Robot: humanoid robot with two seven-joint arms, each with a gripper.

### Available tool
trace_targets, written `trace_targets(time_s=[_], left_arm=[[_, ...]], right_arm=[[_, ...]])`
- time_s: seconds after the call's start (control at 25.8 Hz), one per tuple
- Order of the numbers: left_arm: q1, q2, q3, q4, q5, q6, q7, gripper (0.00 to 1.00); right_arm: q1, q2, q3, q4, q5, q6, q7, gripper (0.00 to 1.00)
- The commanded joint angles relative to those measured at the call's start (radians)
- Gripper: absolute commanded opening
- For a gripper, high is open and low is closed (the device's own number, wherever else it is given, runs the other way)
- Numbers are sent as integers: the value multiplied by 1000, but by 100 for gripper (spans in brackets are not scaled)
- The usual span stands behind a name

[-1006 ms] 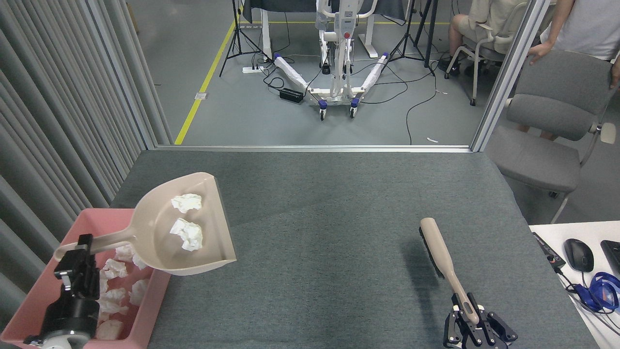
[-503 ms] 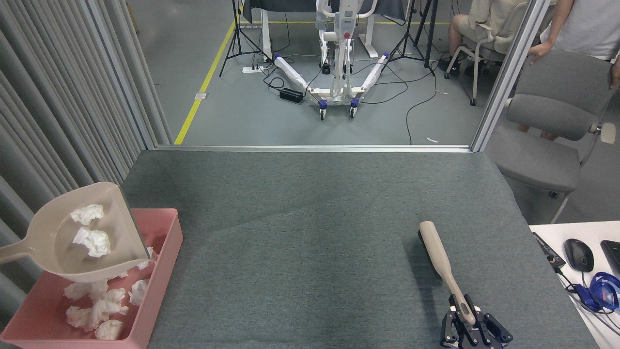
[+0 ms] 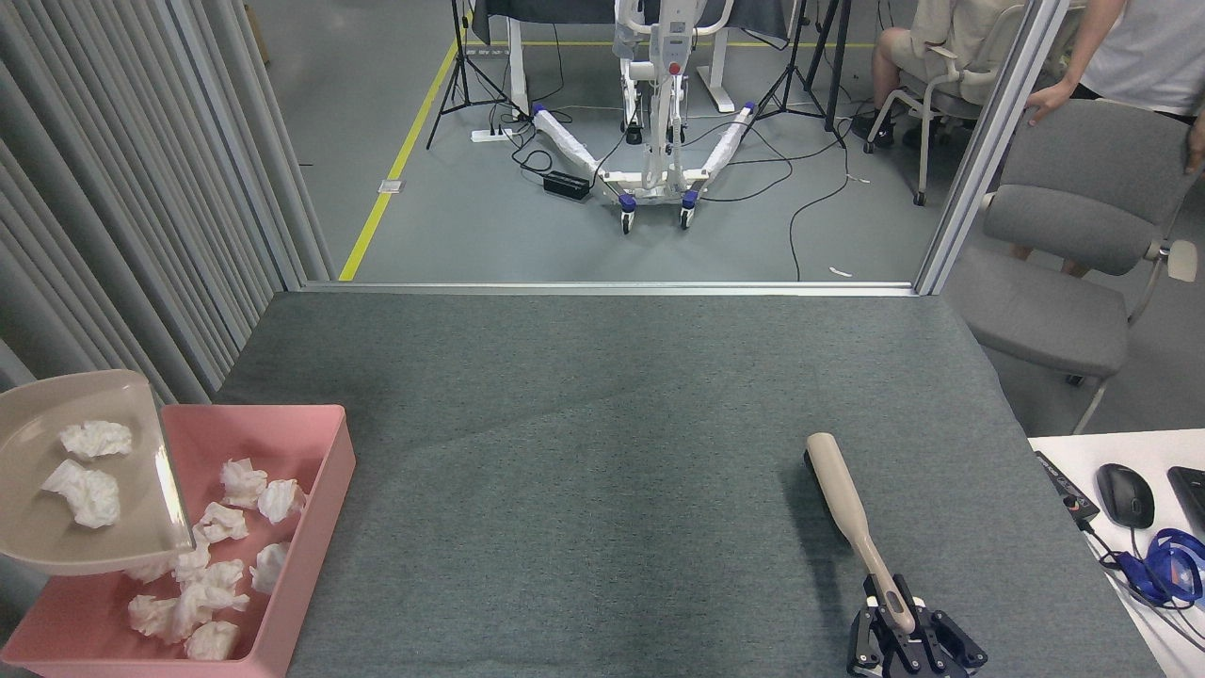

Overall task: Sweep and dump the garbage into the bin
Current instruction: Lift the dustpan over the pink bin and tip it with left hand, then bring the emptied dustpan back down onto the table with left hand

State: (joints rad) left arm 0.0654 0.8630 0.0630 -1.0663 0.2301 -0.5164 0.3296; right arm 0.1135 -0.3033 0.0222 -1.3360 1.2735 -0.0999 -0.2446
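At the far left, a beige dustpan (image 3: 56, 527) hangs over the left part of the pink bin (image 3: 320, 471) and holds two white tissue wads (image 3: 87, 480). The left gripper is out of view. More wads (image 3: 212, 556) lie inside the bin, on the near left corner of the grey table (image 3: 602, 424). At the near right, the right gripper (image 3: 908, 638) has its fingers clamped on the handle of a beige brush (image 3: 843, 499), which points to the far side.
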Motion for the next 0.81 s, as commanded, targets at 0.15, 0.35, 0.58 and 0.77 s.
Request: trace_targets(time_s=[0.15, 0.35, 0.58, 0.77], left_arm=[[-22, 5, 100, 8, -238, 3, 9, 5], [-27, 22, 101, 5, -304, 9, 9, 3], [-32, 25, 98, -1, -186, -33, 8, 2], [-30, 18, 83, -83, -156, -54, 8, 2]], right_arm=[[0, 0, 1, 1, 1, 0, 4, 18], [0, 0, -1, 1, 1, 2, 4, 21], [2, -2, -1, 1, 0, 2, 4, 34], [2, -2, -1, 1, 0, 2, 2, 39]])
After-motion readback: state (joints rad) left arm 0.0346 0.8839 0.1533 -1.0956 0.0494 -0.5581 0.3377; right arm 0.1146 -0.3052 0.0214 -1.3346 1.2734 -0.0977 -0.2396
